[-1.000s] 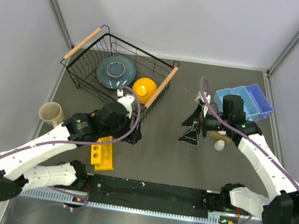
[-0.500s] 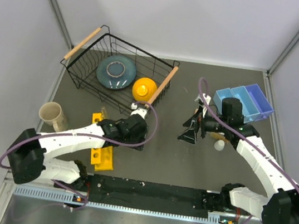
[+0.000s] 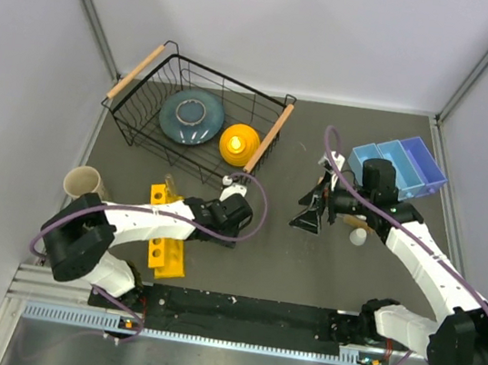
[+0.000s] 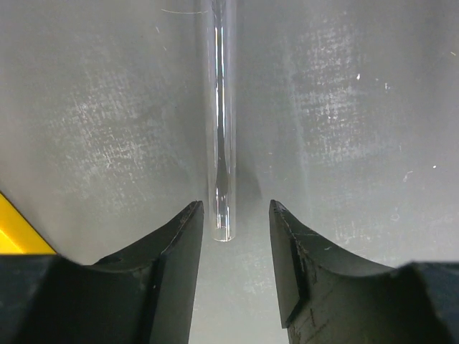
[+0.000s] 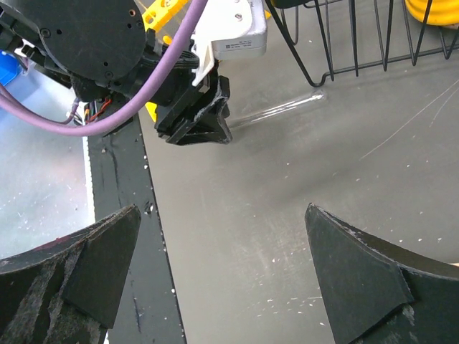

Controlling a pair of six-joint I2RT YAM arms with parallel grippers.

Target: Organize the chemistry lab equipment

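On a dark grey table [image 3: 269,260], seen from above, two white robot arms extended inward from the near edge. The left arm lay low across the table toward the centre. Its left gripper [image 4: 235,209] was down at the surface, near the closest corner of a black wire basket [image 3: 265,142] with wooden handles.

In the left wrist view, a slim clear glass tube [image 4: 218,129] lay flat on the table, running straight away from the camera. Its near end sat between the two black fingertips [image 4: 179,244]. The fingers were parted, one on each side of the tube. A sliver of table showed on the left and a wider strip on the right, so nothing was gripped.

A yellow corner of a test tube rack [image 3: 166,246] showed at the left edge of that view. From above, the rack lay under the left arm, with a beige cup [image 3: 84,184] further left. Inside the basket sat a blue-grey plate [image 3: 189,117] and, to its right, a yellow dome [image 3: 239,143].

The right gripper [image 5: 221,215] was right of centre. In its wrist view the fingers were spread wide with only bare table between them, and it held nothing. That view looked across at the left gripper and the tube, whose far end pointed toward the basket's corner.

Just beside the right arm lay a small white round piece [image 3: 358,237]. A short tan item [image 3: 354,221] lay partly hidden by the arm and was too small to identify. Blue bins [image 3: 412,162] stood at the far right of the table.
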